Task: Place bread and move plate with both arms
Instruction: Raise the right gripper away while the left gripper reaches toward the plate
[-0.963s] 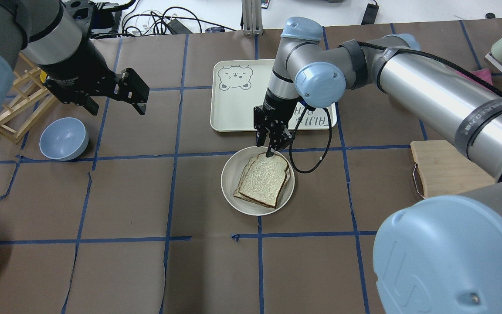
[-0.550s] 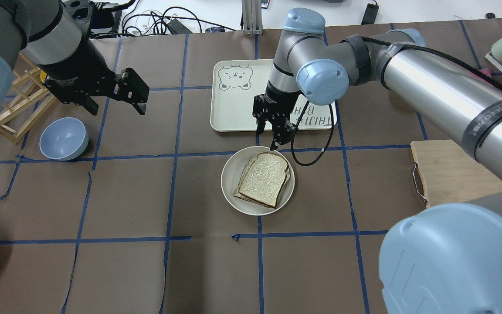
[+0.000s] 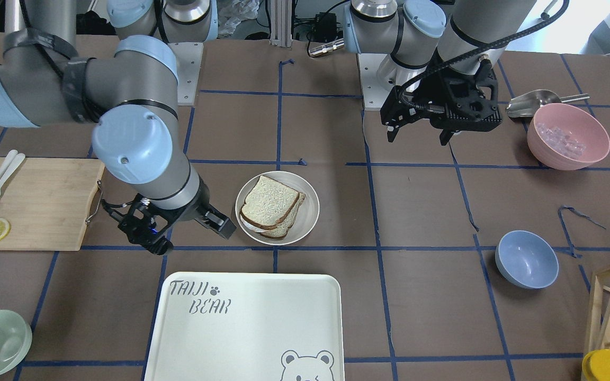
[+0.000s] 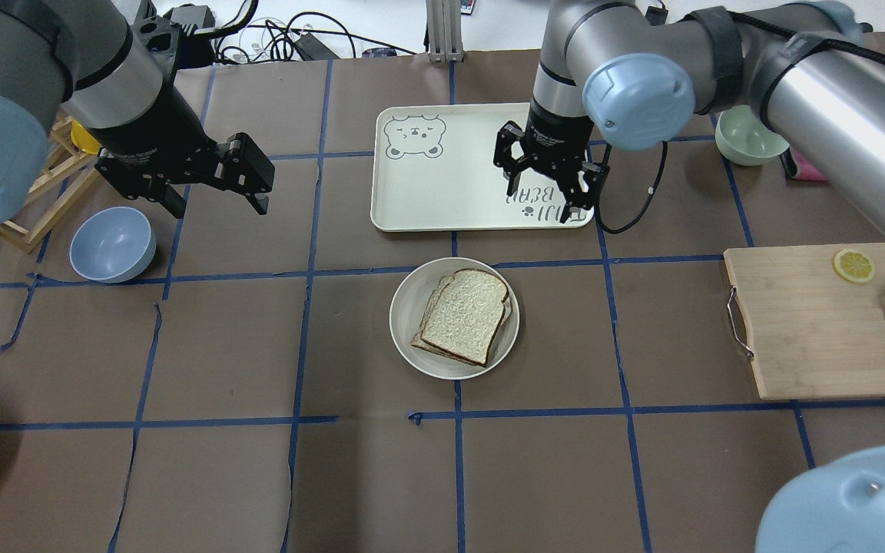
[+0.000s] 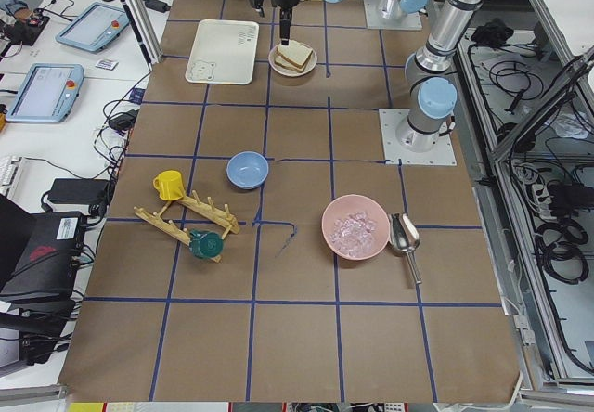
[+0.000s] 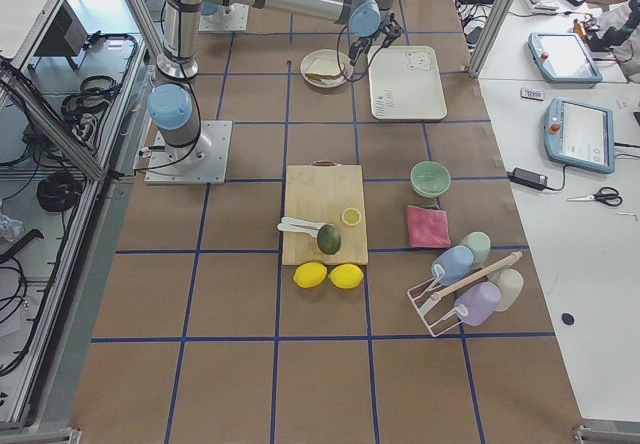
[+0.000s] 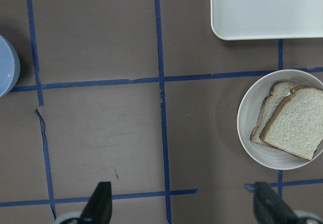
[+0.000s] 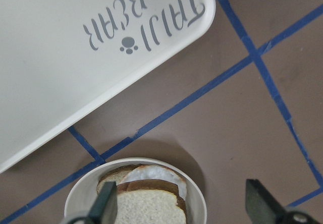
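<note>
The bread (image 4: pixel 467 315) is no longer touched by the right claw (image 4: pixel 541 201). That claw was set at the slice's far corner a second ago and has since been lifted and drawn back. It is now held with its jaws spread and empty above the tray (image 4: pixel 427 192), over the tray's right corner closest to the plate.

Just nearer than that claw, the plate (image 4: pixel 406 303) is seen in the middle of the worktop (image 4: pixel 220 346). The bread is laid flat on a second slice, and a little egg white is shown between them in the right wrist view. The stack is kept within the rim.

Well to the left, the left claw (image 4: pixel 217 201) is held wide open and empty above bare worktop, beside the blue bowl (image 4: pixel 112 244). Its place has been altered only slightly.

The placing of the bread is judged finished. The moving of the plate is what remains, and for that both claws would probably have to be brought to opposite sides of the rim.
</note>
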Robot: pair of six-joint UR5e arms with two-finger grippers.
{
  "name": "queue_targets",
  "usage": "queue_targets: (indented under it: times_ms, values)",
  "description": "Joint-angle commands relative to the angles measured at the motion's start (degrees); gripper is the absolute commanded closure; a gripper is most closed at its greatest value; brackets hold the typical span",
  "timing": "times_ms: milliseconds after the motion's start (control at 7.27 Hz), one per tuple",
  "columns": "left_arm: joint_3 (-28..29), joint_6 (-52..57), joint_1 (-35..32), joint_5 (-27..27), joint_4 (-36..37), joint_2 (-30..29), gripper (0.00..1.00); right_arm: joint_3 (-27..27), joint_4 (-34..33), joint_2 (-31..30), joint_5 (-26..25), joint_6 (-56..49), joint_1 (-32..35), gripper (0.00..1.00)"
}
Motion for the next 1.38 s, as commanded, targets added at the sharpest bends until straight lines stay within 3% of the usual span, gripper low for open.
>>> queue_targets:
  times_ms: [0,275,550,962,1238]
  values:
    - [-3.4,-5.2,-0.2,-2.8,0.6,-1.5,0.0,0.6,2.4,-5.6,-1.7,-23.2,-5.0,0.0]
    - [-10.0,-10.6,-0.9,-5.1,8.1,-2.7,0.0,1.5,8.2,-9.1,-6.6,-34.4,-5.8,0.0]
    - [-13.1,-19.1,-3.3,-11.6,12.3,-6.1,0.0,1.7,12.6,-14.0,-7.1,-33.7,-6.0,0.0]
    - [-19.4,-22.5,-6.8,-11.3,27.4,-12.1,0.0,1.9,12.7,-16.8,-6.0,-34.8,-6.3,0.0]
    - [-20.8,-22.6,-7.0,-11.3,29.9,-15.5,0.0,2.3,11.6,-17.1,-6.0,-34.5,-6.4,0.0]
